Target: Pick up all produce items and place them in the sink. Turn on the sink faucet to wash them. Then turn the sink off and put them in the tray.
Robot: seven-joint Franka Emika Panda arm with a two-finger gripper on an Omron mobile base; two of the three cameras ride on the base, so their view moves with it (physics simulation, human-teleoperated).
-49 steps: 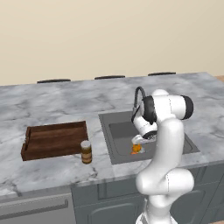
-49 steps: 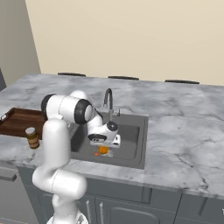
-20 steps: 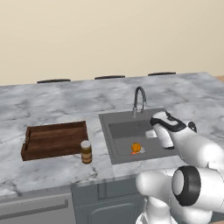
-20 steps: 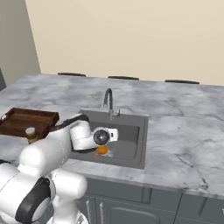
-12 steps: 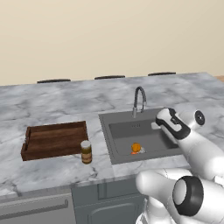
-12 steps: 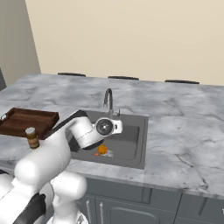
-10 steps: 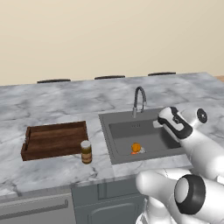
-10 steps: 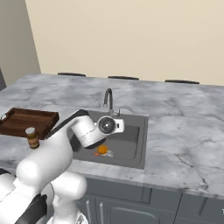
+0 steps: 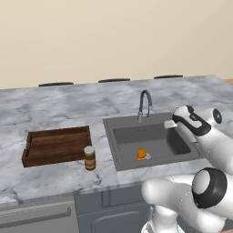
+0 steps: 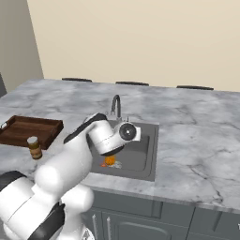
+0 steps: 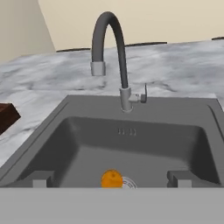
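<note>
Hand view looks straight down the sink (image 11: 78, 144), and there's the round orange fruit (image 11: 112, 179) on the basin floor, right beside the silver drain (image 11: 127, 182). The gripper (image 11: 112, 177) is spread wide and empty, fingertips (image 11: 41, 178) framing the basin. Dead ahead stands the sink faucet (image 11: 111, 52), with a thin lever (image 11: 144, 94) sticking up off its base. That lever looks stiff and slick, a small target; best pushed from the side near its tip rather than pinched, I'd say. In the left base view a reddish sliver hugs the fruit, possibly the carrot-like piece (image 9: 138, 159), though it's too small to be sure. The tray (image 9: 57, 145) waits on the worktop (image 9: 63, 113), close beside the sink.
</note>
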